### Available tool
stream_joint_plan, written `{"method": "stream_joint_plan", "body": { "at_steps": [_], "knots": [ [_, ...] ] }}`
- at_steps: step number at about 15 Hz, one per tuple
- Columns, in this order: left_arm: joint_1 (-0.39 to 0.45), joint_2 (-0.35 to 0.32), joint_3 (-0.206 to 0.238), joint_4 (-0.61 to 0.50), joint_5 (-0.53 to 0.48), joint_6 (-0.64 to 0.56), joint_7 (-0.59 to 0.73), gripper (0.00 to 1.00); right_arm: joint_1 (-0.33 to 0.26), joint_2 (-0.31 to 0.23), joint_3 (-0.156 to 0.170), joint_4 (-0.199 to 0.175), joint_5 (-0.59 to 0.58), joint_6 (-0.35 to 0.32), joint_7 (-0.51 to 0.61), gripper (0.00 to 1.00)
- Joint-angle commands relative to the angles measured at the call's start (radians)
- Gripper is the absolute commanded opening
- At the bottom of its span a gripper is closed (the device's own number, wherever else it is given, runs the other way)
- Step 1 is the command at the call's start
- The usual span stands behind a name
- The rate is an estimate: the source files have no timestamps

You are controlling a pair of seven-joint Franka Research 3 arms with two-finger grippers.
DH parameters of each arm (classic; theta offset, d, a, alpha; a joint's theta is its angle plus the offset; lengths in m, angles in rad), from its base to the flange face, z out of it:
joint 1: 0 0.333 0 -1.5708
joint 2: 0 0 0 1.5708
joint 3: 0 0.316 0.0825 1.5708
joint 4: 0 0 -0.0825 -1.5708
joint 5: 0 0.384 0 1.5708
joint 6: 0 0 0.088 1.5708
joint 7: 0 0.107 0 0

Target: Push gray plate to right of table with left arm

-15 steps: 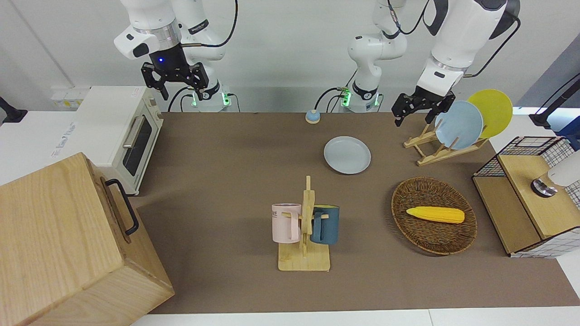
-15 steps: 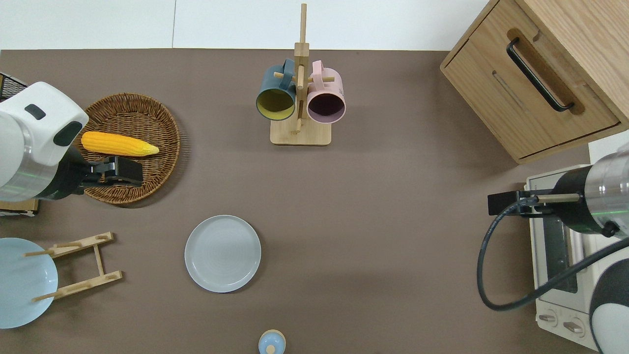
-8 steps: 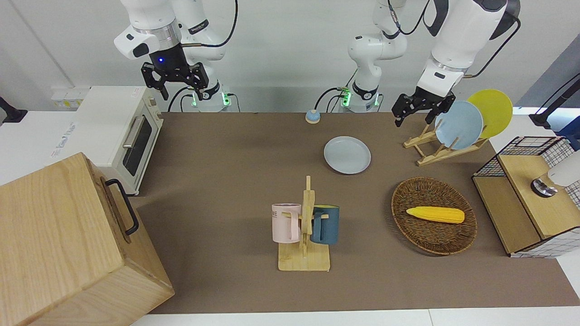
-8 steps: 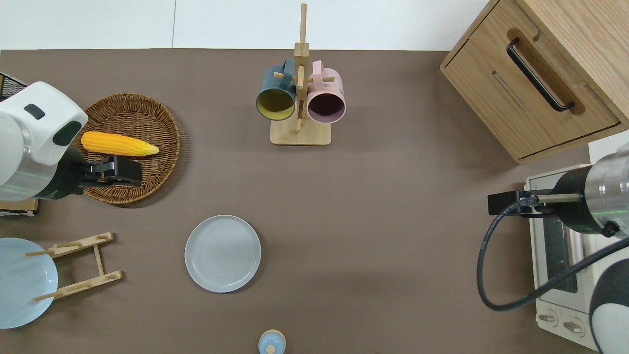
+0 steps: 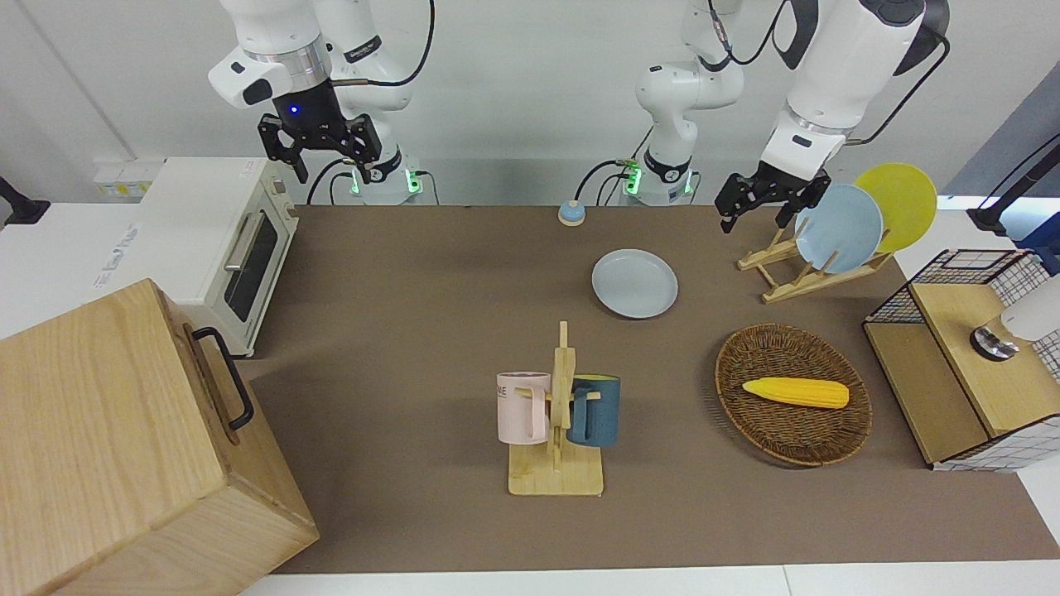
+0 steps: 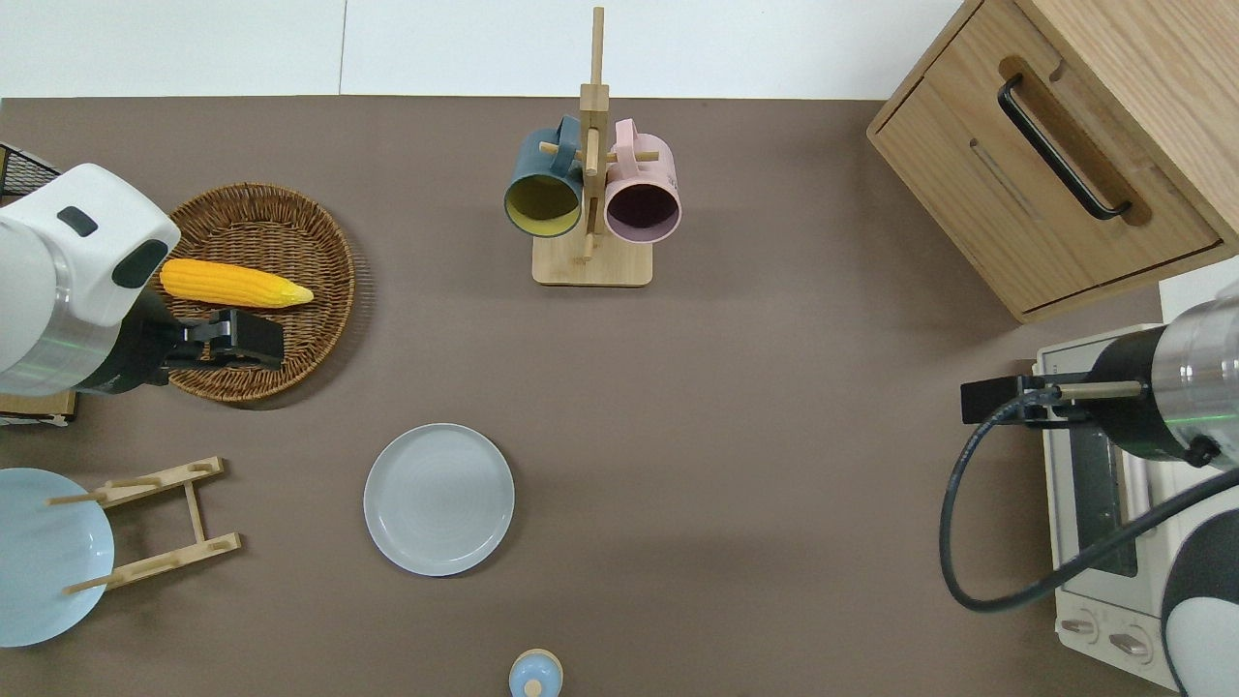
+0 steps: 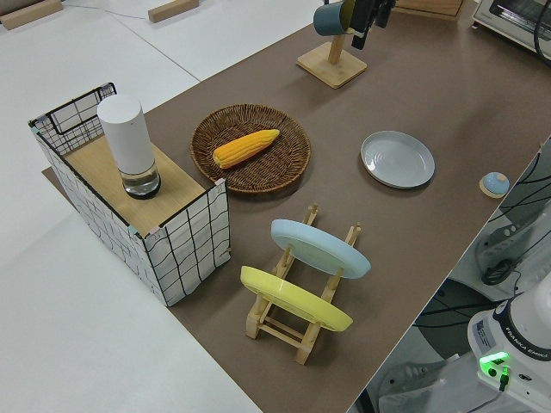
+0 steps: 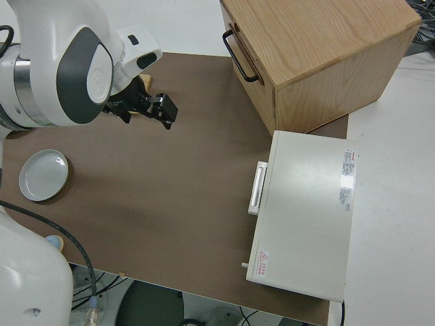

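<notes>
- Round pale gray shallow plate [image 6: 438,499] is lying flat on the matte brown worktop [image 6: 755,407], nearer to the robots than the wooden mug rack [image 6: 591,194] holding a dark blue mug [image 6: 541,189] and a pink mug [image 6: 643,194].
- Plate is sitting between the small blue dome bell [image 6: 535,674] at the robots' edge and the mug rack, nothing touching it.
- Black claw of the left arm [image 6: 237,339] is hanging in the air over the round brown wicker basket [image 6: 319,254], just beside the yellow corn cob [image 6: 235,283] lying in it; well apart from the plate.
- Left claw [image 5: 754,197] fingers are spread apart, gripping nothing.
- Bamboo plate rack [image 5: 795,265] toward the left arm's end is holding a light-blue plate [image 5: 838,228] and a yellow plate [image 5: 898,203] on edge.
- Right arm's claw [image 5: 319,149] is parked, fingers apart, empty.
- White toaster oven [image 5: 219,248] and wooden cabinet with a black handle [image 5: 124,439] are standing at the right arm's end.
</notes>
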Motion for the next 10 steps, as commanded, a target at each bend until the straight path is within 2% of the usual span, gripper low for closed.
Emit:
{"method": "stream_joint_plan", "body": {
  "at_steps": [1, 4, 6, 10],
  "knots": [
    [-0.001, -0.02, 0.005, -0.069, -0.008, -0.01, 0.01, 0.99, -0.024, -0.027, 0.014, -0.027, 0.021, 0.0, 0.01, 0.996],
    [-0.006, -0.048, 0.03, -0.163, -0.048, 0.022, 0.013, 0.97, -0.024, -0.027, 0.014, -0.027, 0.021, 0.0, 0.01, 0.996],
    [-0.007, -0.08, 0.047, -0.269, -0.088, 0.093, 0.015, 0.96, -0.024, -0.027, 0.014, -0.027, 0.021, 0.0, 0.01, 0.996],
    [-0.027, -0.126, 0.045, -0.424, -0.093, 0.203, 0.015, 0.94, -0.024, -0.027, 0.014, -0.027, 0.021, 0.0, 0.01, 0.996]
  ]
}}
